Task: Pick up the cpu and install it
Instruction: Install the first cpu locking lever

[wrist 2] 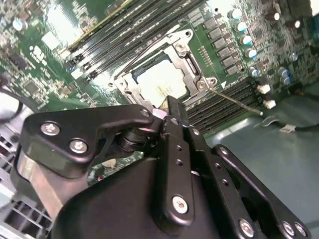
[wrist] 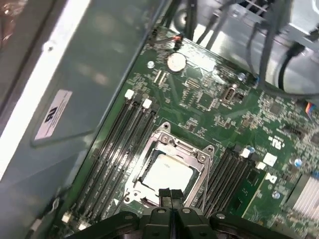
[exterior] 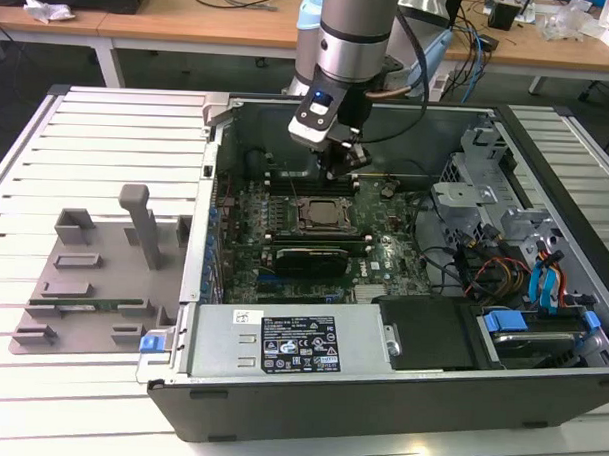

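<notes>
Black end effector, square silvery cpu

Pale cpu, flat (top up), in socket

The pincer, tips together, hangs over the cpu in its socket.

Light: bright, even overhead room light, white tabletop slats gleam | Shadow: computer case interior dimmer, arm throws soft shade over motherboard | Glare: cpu lid washes out white in both wrist views, pale streak along case wall in the first wrist view | Pincer: dark, highlights on screws only
</notes>
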Motion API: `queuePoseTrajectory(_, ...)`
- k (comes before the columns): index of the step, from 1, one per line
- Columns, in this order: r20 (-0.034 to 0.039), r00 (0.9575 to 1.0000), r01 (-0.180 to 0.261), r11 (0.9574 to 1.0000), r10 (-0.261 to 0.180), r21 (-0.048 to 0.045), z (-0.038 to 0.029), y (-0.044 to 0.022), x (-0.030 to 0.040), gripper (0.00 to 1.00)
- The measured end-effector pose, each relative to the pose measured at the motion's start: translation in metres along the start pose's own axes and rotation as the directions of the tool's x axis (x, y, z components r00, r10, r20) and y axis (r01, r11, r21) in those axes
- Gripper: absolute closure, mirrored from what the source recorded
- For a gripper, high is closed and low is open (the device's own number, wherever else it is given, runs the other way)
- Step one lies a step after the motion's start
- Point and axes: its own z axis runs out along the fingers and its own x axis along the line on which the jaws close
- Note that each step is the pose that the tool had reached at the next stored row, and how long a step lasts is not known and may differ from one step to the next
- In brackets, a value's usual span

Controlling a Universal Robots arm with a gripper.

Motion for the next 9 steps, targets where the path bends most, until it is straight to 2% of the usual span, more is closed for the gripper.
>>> queuePoseTrajectory(1,0.0013,0.9990,0.044,0.9990,-0.044,-0.0004,0.0000,0.0000,0.0000,0.89)
queuePoseTrajectory(3,0.0023,0.9965,0.083,0.9965,-0.083,-0.0006,0.0000,0.0000,0.0000,0.89)
queuePoseTrajectory(6,0.0043,0.9891,0.147,0.9891,-0.147,-0.0009,0.0000,0.0000,0.0000,0.89)
queuePoseTrajectory(7,0.0050,0.9852,0.171,0.9852,-0.171,-0.0010,0.0000,0.0000,0.0000,0.89)
queuePoseTrajectory(9,0.0072,0.9694,0.245,0.9694,-0.245,-0.0011,0.0000,0.0000,0.0000,0.89)
